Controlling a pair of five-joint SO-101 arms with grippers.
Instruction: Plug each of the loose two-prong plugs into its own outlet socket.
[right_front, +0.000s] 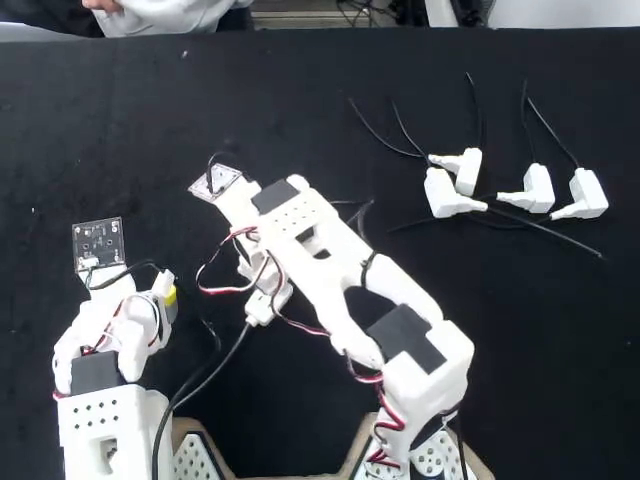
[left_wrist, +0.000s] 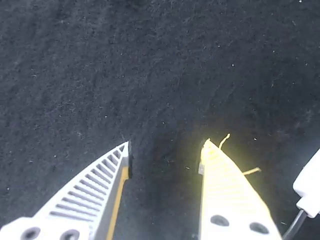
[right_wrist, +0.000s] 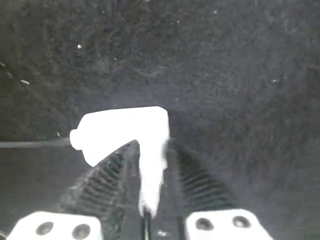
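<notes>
My right gripper (right_wrist: 150, 147) is shut on a white two-prong plug (right_wrist: 122, 131), its thin cord trailing off over the black cloth. From above, that gripper (right_front: 228, 192) sits near the table's middle. My left arm's camera board lies farther left. My left gripper (left_wrist: 166, 145) stands open above bare cloth, nothing between its fingers; in the high view it (right_front: 160, 292) hangs just right of and below that board. Several loose white plugs (right_front: 452, 186) with black cords lie at the right.
Red, white and black arm cables (right_front: 235, 290) loop across the cloth between the two arms. A white connector (left_wrist: 309, 182) on a black lead is close beside my left gripper. Most of the loose plugs' cords (right_front: 395, 135) fan out toward the back left.
</notes>
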